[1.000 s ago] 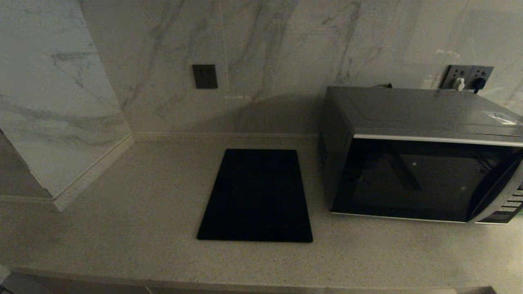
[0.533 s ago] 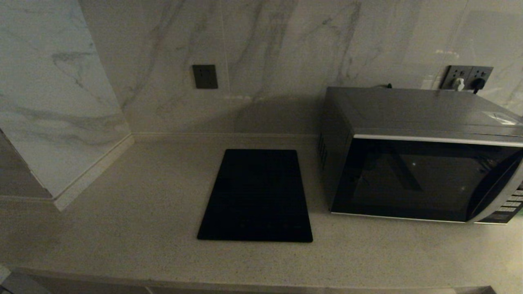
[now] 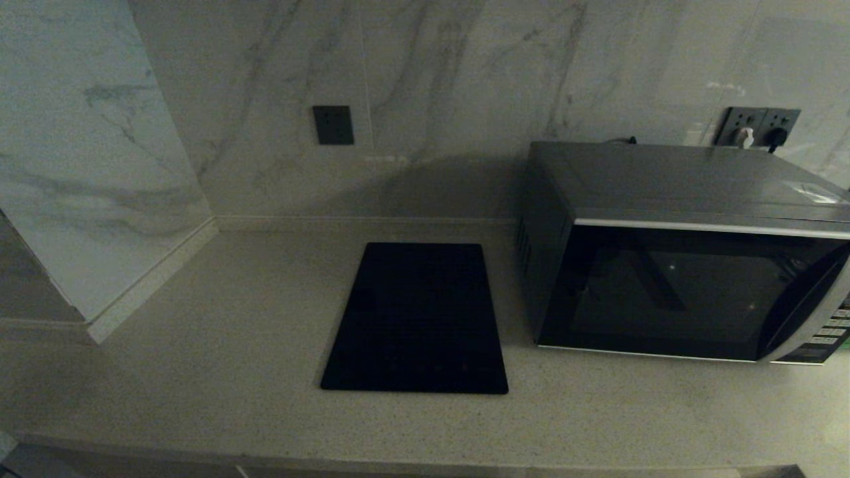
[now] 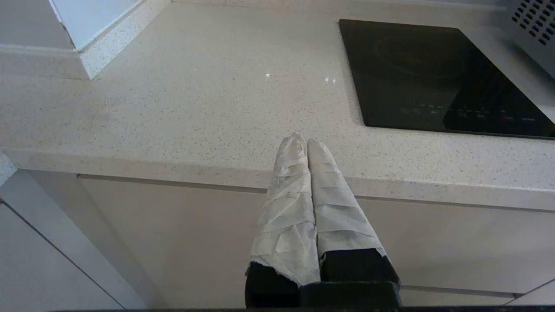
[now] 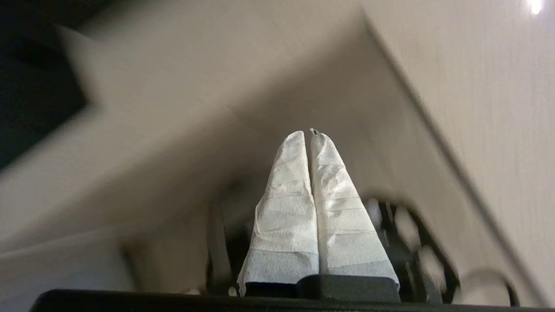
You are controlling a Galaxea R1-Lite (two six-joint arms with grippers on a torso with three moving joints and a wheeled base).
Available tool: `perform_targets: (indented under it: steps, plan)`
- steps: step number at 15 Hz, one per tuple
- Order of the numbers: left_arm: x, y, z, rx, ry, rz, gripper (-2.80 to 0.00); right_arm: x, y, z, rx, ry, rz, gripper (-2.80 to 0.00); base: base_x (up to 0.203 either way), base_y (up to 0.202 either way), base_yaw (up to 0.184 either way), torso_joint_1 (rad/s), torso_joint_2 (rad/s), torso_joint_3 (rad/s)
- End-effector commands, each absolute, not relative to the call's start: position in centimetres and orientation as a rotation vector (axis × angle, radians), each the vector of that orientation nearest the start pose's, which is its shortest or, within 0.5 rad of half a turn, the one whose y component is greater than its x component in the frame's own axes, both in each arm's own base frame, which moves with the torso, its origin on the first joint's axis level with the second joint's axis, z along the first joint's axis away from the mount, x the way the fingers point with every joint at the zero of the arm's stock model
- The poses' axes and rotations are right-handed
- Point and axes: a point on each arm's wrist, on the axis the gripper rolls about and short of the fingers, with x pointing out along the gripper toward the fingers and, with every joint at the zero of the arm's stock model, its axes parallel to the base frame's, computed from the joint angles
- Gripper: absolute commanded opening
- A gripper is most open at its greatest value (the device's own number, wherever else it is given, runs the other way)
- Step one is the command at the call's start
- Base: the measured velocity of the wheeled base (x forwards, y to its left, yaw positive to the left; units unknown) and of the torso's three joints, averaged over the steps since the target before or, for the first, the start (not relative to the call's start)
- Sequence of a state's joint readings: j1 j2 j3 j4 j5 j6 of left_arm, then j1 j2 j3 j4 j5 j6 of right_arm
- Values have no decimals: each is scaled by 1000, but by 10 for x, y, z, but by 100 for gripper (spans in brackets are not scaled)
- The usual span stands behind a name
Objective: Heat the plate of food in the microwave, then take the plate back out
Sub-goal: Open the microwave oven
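The silver-grey microwave [image 3: 684, 252] stands at the right of the counter with its black glass door closed; a corner of its vented side [image 4: 533, 26] shows in the left wrist view. The plate of food is out of view in every frame. My left gripper [image 4: 302, 139] is shut and empty, held low in front of the counter's front edge. My right gripper [image 5: 308, 133] is also shut with nothing in it, down beside pale cabinet panels below the counter. Neither arm appears in the head view.
A flat black rectangular slab [image 3: 417, 317] lies on the speckled counter [image 3: 219, 345] left of the microwave. A marble wall with a dark switch plate [image 3: 333, 124] and a double socket [image 3: 759, 126] runs behind. A marble-clad block [image 3: 86, 186] juts in at the left.
The scene in the head view is unchanged apart from a slight shift in lighting on the wall.
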State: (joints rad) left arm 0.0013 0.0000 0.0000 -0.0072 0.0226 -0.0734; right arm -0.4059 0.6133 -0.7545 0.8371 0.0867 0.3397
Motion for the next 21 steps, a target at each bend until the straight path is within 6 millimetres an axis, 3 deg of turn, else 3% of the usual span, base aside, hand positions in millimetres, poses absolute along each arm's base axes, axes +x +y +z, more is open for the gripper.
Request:
perform_targets:
  steps: [1, 4, 10, 12, 16, 19, 21]
  plan:
    - [-23, 0, 76, -74, -8, 24, -280, -50, 16, 221, 431, 269, -299, -280, 0, 0, 0, 0, 0, 0]
    - [-23, 0, 76, -74, -9, 24, -280, -71, 12, 224, 301, 72, -289, -280, 0, 0, 0, 0, 0, 0]
    - [-23, 0, 76, -74, -7, 24, -280, -64, 3, 213, 277, 131, -251, -280, 0, 0, 0, 0, 0, 0]
    - [-23, 0, 76, -74, -7, 24, -280, -71, 0, 211, 253, 107, -196, -280, 0, 0, 0, 0, 0, 0]
    - [-23, 0, 76, -74, -7, 24, -280, -81, -4, 193, 215, 84, -260, -280, 0, 0, 0, 0, 0, 0]
    - [-23, 0, 76, -74, -8, 24, -280, -92, -5, 161, 139, 49, -231, -280, 0, 0, 0, 0, 0, 0]
    - [-23, 0, 76, -74, -8, 24, -280, -83, -5, 145, 119, 61, -228, -280, 0, 0, 0, 0, 0, 0]
